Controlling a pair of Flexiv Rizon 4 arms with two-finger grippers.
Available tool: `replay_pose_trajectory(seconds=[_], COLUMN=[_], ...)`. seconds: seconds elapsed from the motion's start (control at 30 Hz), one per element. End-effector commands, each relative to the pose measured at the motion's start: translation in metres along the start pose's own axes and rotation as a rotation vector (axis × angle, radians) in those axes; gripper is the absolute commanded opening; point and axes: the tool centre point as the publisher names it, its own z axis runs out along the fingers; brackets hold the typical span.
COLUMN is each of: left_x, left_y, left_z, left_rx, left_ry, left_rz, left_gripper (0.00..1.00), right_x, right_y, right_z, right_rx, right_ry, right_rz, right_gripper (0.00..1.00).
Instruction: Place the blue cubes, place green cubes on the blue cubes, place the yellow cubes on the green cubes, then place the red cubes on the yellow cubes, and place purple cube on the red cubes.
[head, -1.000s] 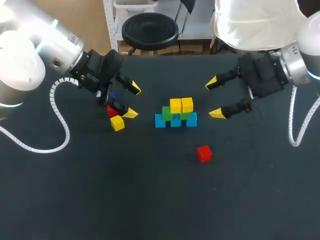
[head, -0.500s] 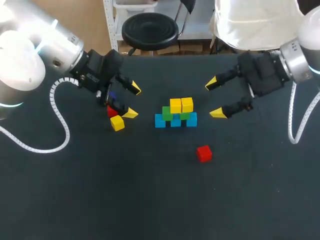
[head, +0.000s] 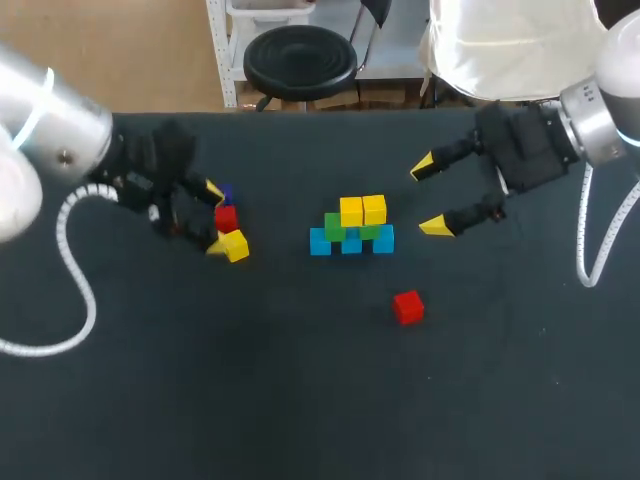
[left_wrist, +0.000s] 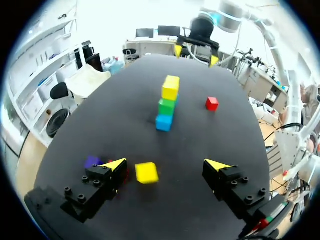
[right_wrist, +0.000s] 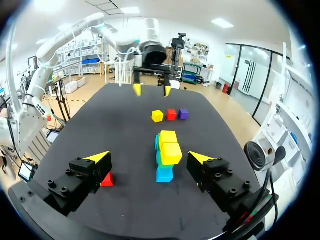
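The dark table (head: 300, 400) carries the pile at the centre of the head view: three blue cubes (head: 351, 243) in a row, two green cubes (head: 335, 226) on them and two yellow cubes (head: 351, 211) on top; a lone red cube (head: 408, 307) lies below and to the right of the pile, well apart; left of centre a purple cube (head: 226, 194), a second red cube (head: 226, 218) and a loose yellow cube (head: 235, 245) stand close together in a short column; the left gripper (head: 214, 218) sits just left of them, fingers spread wide and holding nothing, one tip beside the purple cube, the other right by the loose yellow cube; the right gripper (head: 429, 197), up and to the right of the pile, is also spread wide, empty and clear of it; compared with a second ago, the left arm has drawn back toward the left edge, so the purple cube and second red cube, then half hidden under its fingers, now show plainly, while all the cubes and the right arm are where they were; the left wrist view shows the loose yellow cube between its fingers, nearer one, with the second red cube almost hidden behind that finger; the right wrist view shows the lone red cube half hidden behind one of its own fingers.
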Motion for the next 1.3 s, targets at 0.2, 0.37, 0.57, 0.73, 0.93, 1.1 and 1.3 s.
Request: replay_pose_trajectory(seconds=[0.2, 0.37, 0.57, 0.73, 0.93, 1.1, 1.3], left_x=[-0.001, -0.001, -0.001, 0.007, 0.021, 0.030, 0.035], left_y=[-0.047, -0.047, -0.043, -0.024, -0.011, 0.002, 0.009], left_z=[0.007, 0.007, 0.007, 0.019, 0.030, 0.037, 0.042], left_rx=[-0.159, -0.159, -0.153, -0.093, -0.072, -0.107, -0.121], left_ry=[0.044, 0.044, 0.024, -0.007, -0.017, 0.031, 0.051], left_rz=[-0.004, -0.004, -0.005, -0.069, -0.123, -0.154, -0.160], left_gripper=[1.00, 1.00, 1.00, 1.00, 1.00, 1.00, 1.00], right_x=[0.000, 0.000, 0.000, 0.000, 0.000, 0.000, 0.000], right_y=[-0.001, -0.001, -0.001, -0.001, -0.001, -0.001, -0.001], right_z=[0.000, 0.000, 0.000, 0.000, 0.000, 0.000, 0.000], right_rx=[-0.001, -0.001, -0.001, -0.001, -0.001, -0.001, -0.001], right_ry=[-0.002, -0.002, -0.002, -0.002, -0.002, -0.002, -0.002], right_rz=[-0.001, -0.001, -0.001, -0.001, -0.001, -0.001, -0.001], right_gripper=[1.00, 1.00, 1.00, 1.00, 1.00, 1.00, 1.00])
